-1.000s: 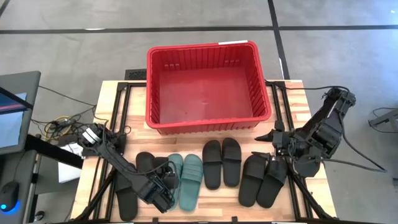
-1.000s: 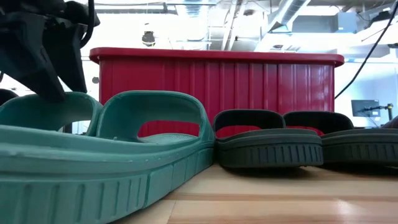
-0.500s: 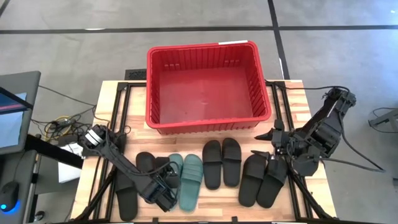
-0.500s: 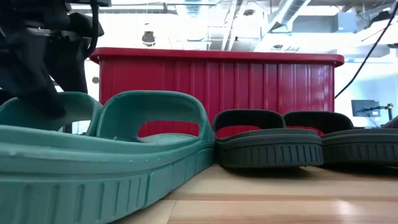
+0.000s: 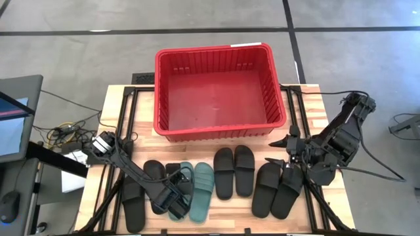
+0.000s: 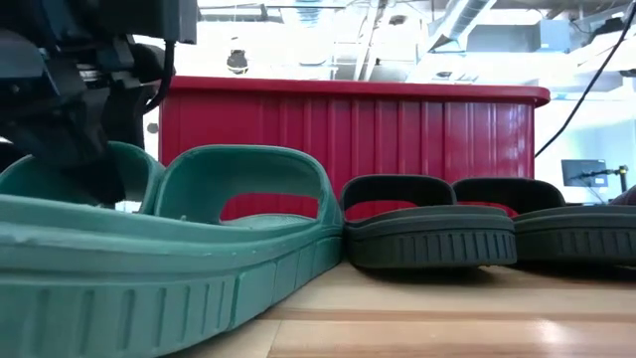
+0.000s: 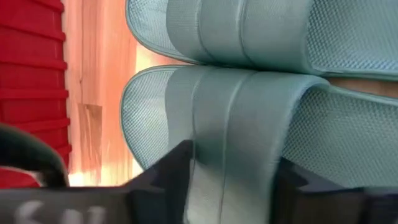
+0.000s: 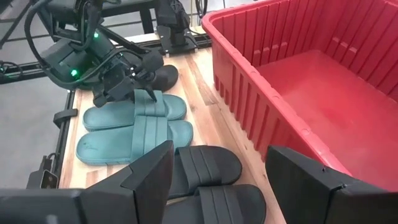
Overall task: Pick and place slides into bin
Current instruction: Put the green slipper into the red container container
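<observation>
Two dull green slides lie side by side at the near middle-left of the table: the left one (image 5: 178, 211) and the right one (image 5: 202, 190). My left gripper (image 5: 173, 195) is low over the left green slide, open, with one finger on either side of its strap (image 7: 230, 124); it also shows in the right wrist view (image 8: 144, 92). My right gripper (image 8: 224, 180) is open and empty, hovering over the right black pair (image 5: 277, 190). Another black pair (image 5: 234, 172) lies in the middle, and a third (image 5: 134, 200) is partly under my left arm. The red bin (image 5: 220, 128) stands at the far middle. My left gripper comes down from above at the left green slide. Its fingers (image 7: 168, 177) stand at the toe-side and heel-side edges of the strap (image 7: 205, 155), across its width. I cannot tell whether they touch it. The slide lies flat on the table.
The bin's near wall (image 6: 348, 149) rises just behind the row of slides. Black frame rails (image 5: 128, 111) run along both table sides. A monitor (image 5: 13, 118) stands off the table's left. Bare wood (image 6: 447, 308) shows at the near edge.
My left gripper has gone down onto the left green slide's strap and a little toward the far edge, uncovering the slide's heel. My right arm has kept still.
</observation>
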